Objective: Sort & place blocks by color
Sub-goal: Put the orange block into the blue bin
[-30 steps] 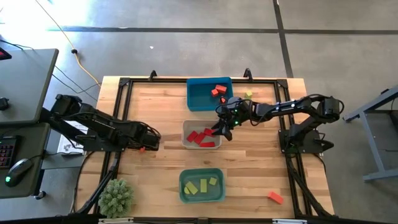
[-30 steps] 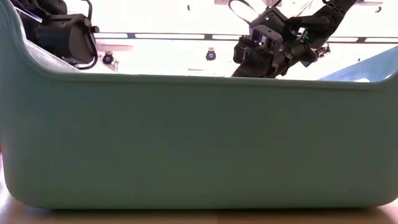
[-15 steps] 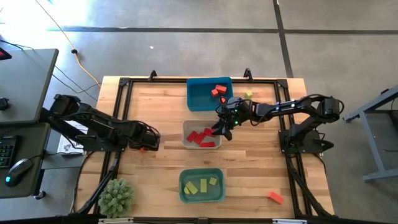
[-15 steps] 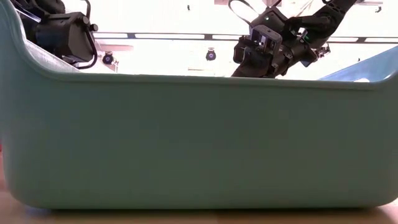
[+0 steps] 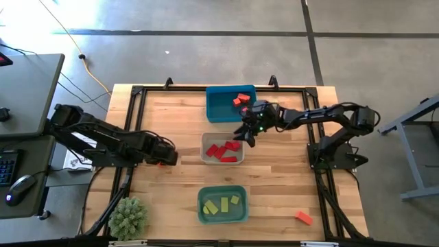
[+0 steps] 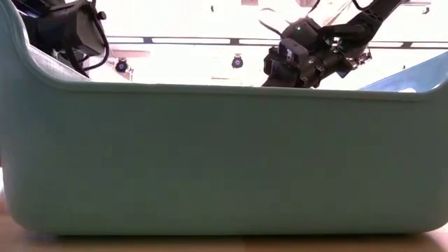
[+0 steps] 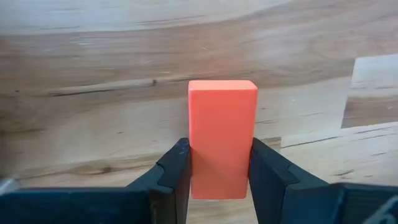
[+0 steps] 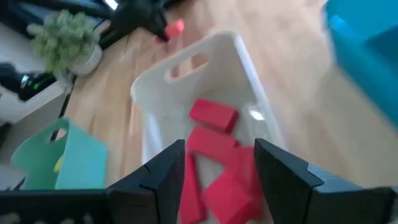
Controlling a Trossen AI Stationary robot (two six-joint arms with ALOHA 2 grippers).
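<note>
An orange block (image 7: pixel 222 137) is clamped on the table's left side by the left gripper (image 7: pixel 219 171); lifting toward the blue bin (image 5: pixel 221 106) is called for. The right gripper (image 8: pixel 219 163) is held open, empty, above the clear bin (image 8: pixel 249 68).

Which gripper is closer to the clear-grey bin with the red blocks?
Right. The right gripper is open at the clear-grey bin, at its far right corner; the left gripper stands apart, left of it, shut on an orange block.

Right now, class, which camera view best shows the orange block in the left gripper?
The left wrist view: the orange block is mid-frame, clamped in the left gripper. The high view shows only an orange speck; the right wrist view a distant glimpse; the low view nothing.
</note>
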